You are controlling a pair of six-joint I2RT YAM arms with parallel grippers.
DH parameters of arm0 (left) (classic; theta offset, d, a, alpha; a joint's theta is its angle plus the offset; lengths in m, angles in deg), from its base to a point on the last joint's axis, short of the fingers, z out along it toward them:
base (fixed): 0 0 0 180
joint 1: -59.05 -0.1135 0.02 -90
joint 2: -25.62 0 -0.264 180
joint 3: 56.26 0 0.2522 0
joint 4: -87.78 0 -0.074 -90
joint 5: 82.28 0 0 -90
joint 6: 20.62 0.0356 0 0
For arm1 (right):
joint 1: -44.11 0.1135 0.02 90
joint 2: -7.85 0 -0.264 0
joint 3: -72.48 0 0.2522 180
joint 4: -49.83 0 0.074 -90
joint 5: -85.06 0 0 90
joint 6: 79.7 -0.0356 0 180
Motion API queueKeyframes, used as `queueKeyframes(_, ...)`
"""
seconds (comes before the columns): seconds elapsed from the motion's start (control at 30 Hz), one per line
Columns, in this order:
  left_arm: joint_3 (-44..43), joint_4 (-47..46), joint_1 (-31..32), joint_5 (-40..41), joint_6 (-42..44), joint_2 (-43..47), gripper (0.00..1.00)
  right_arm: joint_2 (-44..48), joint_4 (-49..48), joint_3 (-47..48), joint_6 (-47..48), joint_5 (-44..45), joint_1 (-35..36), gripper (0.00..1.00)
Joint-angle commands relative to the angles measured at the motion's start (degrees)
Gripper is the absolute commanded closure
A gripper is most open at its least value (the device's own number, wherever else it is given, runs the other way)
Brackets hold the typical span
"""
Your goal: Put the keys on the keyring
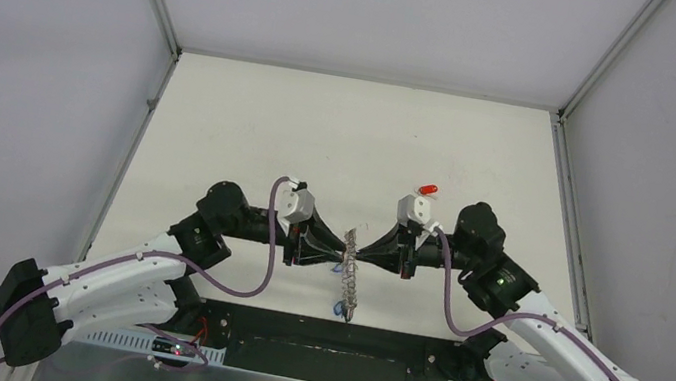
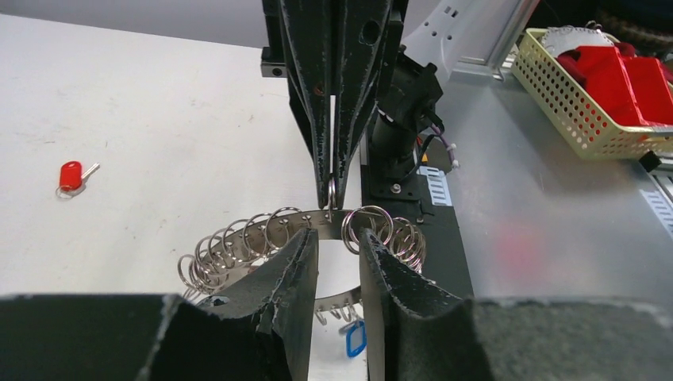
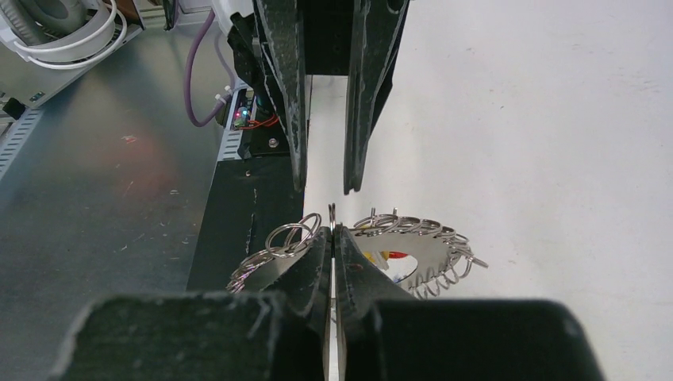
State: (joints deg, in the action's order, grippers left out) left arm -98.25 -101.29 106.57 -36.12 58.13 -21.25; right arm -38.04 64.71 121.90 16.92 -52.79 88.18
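The keyring (image 1: 350,291), a grey metal ring rimmed with wire loops, hangs between the two grippers at the table's near edge. My right gripper (image 3: 332,232) is shut on one wire loop (image 3: 332,214) at the ring's rim (image 3: 421,238); it also shows in the left wrist view (image 2: 332,190). My left gripper (image 2: 333,242) is open, its fingers (image 2: 295,266) on either side of that spot over the ring (image 2: 238,238). A blue tag (image 2: 355,339) hangs under the ring. The red-tagged key (image 1: 428,190) lies loose on the table; it also shows in the left wrist view (image 2: 71,176).
A black base plate (image 1: 329,356) and a metal bench (image 2: 548,238) lie at the near edge below the ring. A yellow perforated basket (image 2: 583,119) with red parts stands off the table. White cable coils (image 3: 71,28) sit beyond the bench.
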Motion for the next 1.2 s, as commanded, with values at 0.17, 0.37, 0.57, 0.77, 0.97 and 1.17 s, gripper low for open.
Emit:
queueKeyframes(0.17, -1.48, -5.46, 4.04, 1.75, 3.84, -4.17, 0.74, 1.98, -5.61, 0.18, 0.3, -1.71, -0.04, 1.0)
queueKeyframes(0.37, -1.64, -6.09, 4.85, 4.76, 3.84, -4.54, 0.77, 2.2, -5.61, -0.22, 0.15, -1.97, -0.04, 1.0)
queueKeyframes(0.57, -1.48, -6.09, 4.96, 6.26, 3.72, -3.87, 0.74, 2.43, -5.61, -0.36, 0.01, -1.98, -0.04, 1.0)
queueKeyframes(0.77, -1.98, -5.98, 5.27, 6.3, 3.26, -4.29, 0.81, 2.27, -5.6, -0.41, -0.16, -2.07, -0.05, 1.0)
queueKeyframes(0.97, -2.01, -7.74, 5.59, 6.23, 2.45, -4.98, 0.78, 2.39, -5.61, -0.63, -0.44, -2.08, -0.04, 1.0)
queueKeyframes(1.17, -1.66, -7.49, 5.67, 7.7, 2.95, -3.57, 0.8, 2.73, -5.61, -0.77, -0.62, -1.8, -0.02, 1.0)
